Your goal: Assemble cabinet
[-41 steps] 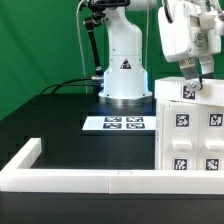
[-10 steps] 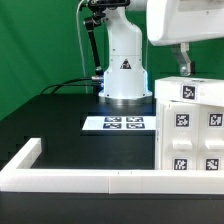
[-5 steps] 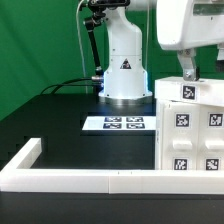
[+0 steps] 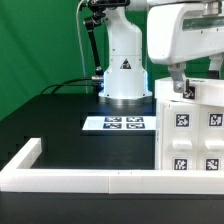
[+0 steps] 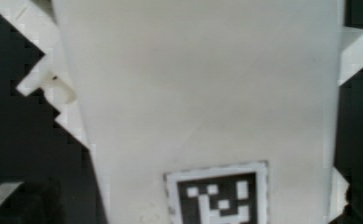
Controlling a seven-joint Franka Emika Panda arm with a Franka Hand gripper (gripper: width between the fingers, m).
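cabinet on black table, green backdrop behind; gripper open

upright white tagged cabinet

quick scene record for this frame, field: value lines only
arm: Franka base at the back of the black table
gripper: low over the top of the cabinet body, fingertips largely hidden, jaws open
cabinet body: white, tagged, upright at the exterior view's right
wrist view: filled by a white tagged panel, close up
marker board: flat on the table in front of the base
rim bar: white, along the table's near edge
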